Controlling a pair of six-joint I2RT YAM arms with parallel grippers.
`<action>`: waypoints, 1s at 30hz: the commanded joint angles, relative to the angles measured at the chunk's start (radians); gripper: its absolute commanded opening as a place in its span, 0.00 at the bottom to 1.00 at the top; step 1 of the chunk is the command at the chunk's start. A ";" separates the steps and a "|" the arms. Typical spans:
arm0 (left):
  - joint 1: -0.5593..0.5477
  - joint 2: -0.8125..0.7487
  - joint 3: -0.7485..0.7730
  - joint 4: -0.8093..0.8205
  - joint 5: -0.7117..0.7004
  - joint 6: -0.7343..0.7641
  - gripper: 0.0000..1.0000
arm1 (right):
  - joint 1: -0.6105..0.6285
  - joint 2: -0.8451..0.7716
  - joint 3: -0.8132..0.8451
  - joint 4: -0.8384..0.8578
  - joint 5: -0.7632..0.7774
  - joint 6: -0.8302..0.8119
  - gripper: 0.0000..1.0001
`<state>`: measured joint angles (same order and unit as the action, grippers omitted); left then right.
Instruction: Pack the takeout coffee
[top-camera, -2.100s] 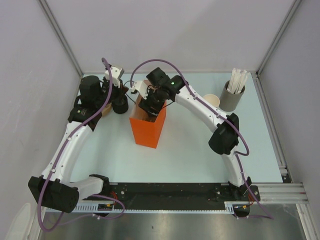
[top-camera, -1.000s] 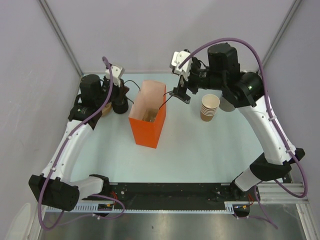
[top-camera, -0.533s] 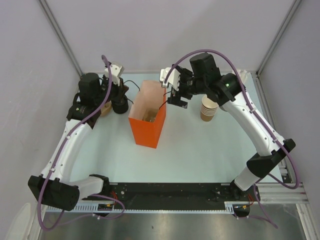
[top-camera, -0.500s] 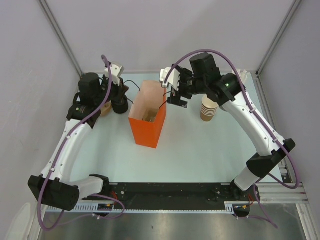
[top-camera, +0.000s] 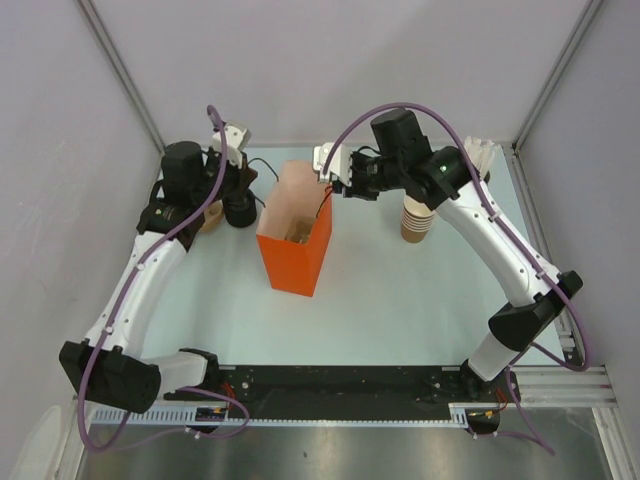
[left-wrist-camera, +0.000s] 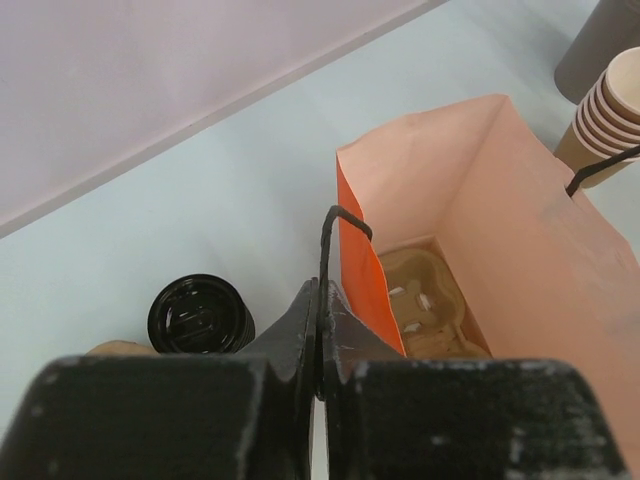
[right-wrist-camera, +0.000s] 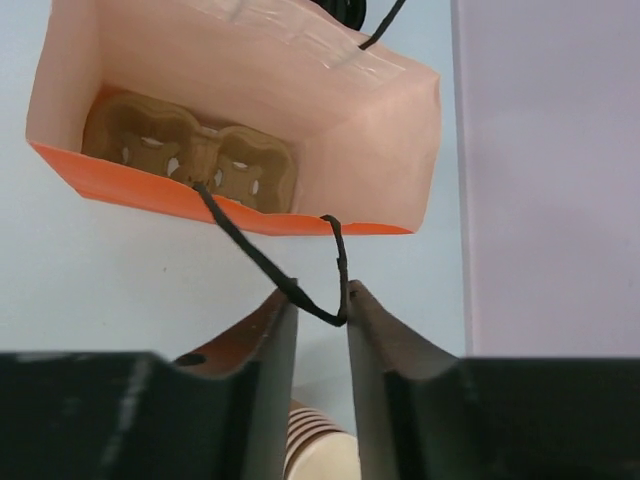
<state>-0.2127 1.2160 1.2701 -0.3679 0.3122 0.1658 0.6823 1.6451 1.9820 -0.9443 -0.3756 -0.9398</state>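
The orange paper bag stands open at mid-table, a brown cup carrier on its floor. My left gripper is shut on the bag's black left handle cord. Just left of the bag sits the black lid, with a tan cup carrier's edge beside it, mostly hidden by my fingers. My right gripper is at the bag's right side. Its jaws stand a little apart, and the right handle loop lies in the gap, unpinched. From above, the left gripper and right gripper flank the bag's mouth.
A stack of tan cups stands right of the bag, under my right forearm. The grey cylinder of white sticks is at the back right corner, mostly hidden by the arm. Grey walls close in the table at back and sides.
My right gripper has risen from the bag's mouth to the bag's right handle, and its jaws have narrowed around the loop. My left gripper has stayed shut on the left handle.
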 joint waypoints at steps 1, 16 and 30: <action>0.007 0.011 0.063 0.017 -0.013 0.001 0.01 | 0.008 -0.001 0.001 0.019 -0.039 0.009 0.22; 0.004 0.085 0.189 0.006 0.045 0.006 0.00 | 0.019 -0.068 0.018 0.097 0.009 0.166 0.00; -0.045 0.112 0.314 -0.011 0.065 0.027 0.00 | 0.049 -0.143 0.031 0.136 0.107 0.277 0.00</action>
<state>-0.2325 1.3293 1.5318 -0.3992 0.3614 0.1669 0.7124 1.5539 1.9945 -0.8421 -0.2993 -0.7044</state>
